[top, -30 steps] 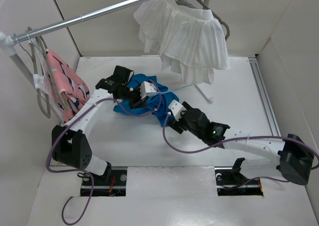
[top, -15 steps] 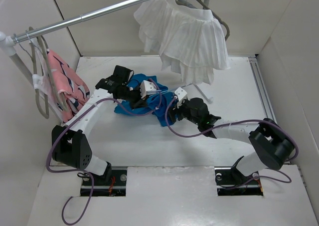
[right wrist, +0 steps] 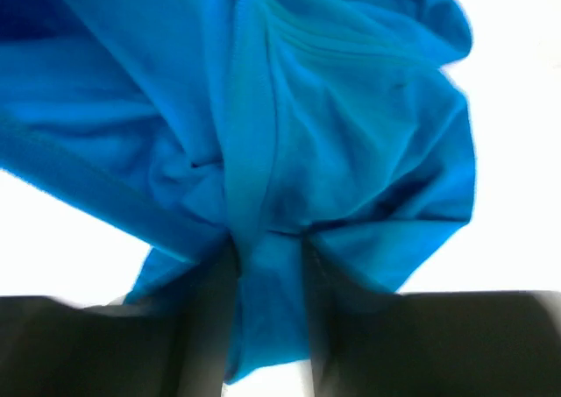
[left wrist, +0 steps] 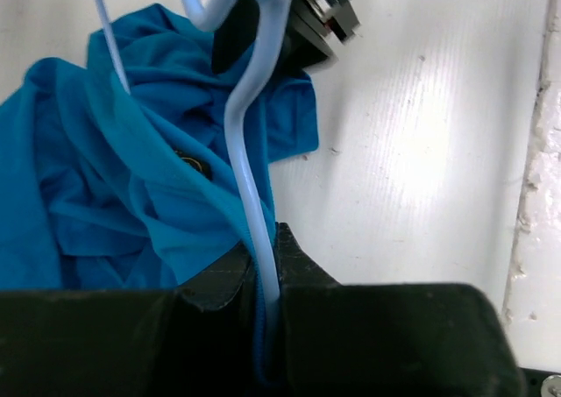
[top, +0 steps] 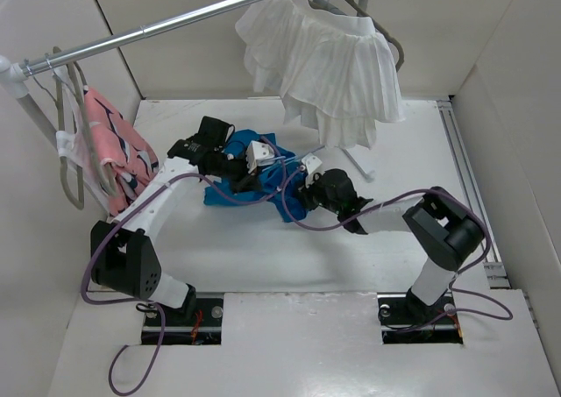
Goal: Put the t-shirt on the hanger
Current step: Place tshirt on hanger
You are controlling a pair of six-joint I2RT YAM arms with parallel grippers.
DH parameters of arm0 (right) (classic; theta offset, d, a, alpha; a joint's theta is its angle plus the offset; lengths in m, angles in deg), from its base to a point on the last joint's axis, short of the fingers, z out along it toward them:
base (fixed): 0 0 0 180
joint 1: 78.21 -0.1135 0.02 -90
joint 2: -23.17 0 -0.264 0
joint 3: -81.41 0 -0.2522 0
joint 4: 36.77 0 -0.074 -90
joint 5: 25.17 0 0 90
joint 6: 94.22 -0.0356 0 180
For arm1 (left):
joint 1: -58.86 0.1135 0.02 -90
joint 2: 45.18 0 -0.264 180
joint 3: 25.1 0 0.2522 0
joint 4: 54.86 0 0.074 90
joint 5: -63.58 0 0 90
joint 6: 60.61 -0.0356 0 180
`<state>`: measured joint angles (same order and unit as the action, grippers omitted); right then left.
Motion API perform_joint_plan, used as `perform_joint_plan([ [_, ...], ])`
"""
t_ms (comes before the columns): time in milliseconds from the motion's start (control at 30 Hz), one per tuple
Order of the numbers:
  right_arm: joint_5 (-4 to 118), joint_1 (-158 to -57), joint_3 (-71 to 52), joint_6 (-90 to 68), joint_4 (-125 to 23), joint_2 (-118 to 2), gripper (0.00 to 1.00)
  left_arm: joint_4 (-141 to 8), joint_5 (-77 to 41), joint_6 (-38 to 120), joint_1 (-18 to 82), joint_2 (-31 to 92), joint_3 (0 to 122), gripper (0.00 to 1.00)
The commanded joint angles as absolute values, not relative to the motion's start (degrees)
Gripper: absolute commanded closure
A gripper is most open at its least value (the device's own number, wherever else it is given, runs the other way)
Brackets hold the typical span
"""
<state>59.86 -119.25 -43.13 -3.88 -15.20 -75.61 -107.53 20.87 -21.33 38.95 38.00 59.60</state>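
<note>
Sliding R gripper [right wrist: 267, 287] left, clamped on t-shirt [right wrist: 351, 134]

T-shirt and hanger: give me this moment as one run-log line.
left fingers: shut on hanger | right fingers: shut on t-shirt | t-shirt: crumpled on table

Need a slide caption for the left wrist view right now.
Left gripper pinches the pale-blue hanger, with the blue t-shirt crumpled beside it on the white table.
</note>
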Motion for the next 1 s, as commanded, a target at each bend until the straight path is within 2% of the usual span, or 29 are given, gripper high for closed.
perform_joint_plan([
  [0,58.8,-118.8,-40.7,-4.3,-11.7,-74.5,0.78,-108.6,24.6,-21.4,38.7,34.5,58.5,1.0],
  [33,58.8,-118.8,-40.7,-4.3,-11.7,-73.1,0.99,-109.7,24.6,-22.0,38.7,34.5,58.5,1.0],
  [67,58.8,-118.2,-41.8,-4.3,-12.6,-72.1,1.0,-110.3,24.6,-22.8,38.7,34.5,58.5,1.0],
  [267,61.3,-112.8,-50.7,-6.8,-20.8,-62.8,1.0,-117.3,25.3,-34.3,43.2,34.5,57.8,1.0],
  [333,62.2,-110.7,-50.7,-6.9,-29.9,-61.0,1.0,-119.3,22.5,-39.0,43.2,34.0,56.0,1.0],
  [533,61.6,-103.1,-55.1,-5.8,-36.6,-54.0,1.0,-122.9,16.7,-49.3,43.2,32.4,53.0,1.0],
  [700,60.2,-96.7,-58.6,-3.5,-41.0,-47.1,1.0,-121.0,12.2,-47.6,43.2,31.9,51.2,1.0],
  [967,62.3,-93.0,-56.7,2.5,-54.1,-35.7,1.0,-112.5,2.2,-42.2,43.2,32.5,49.5,1.0],
])
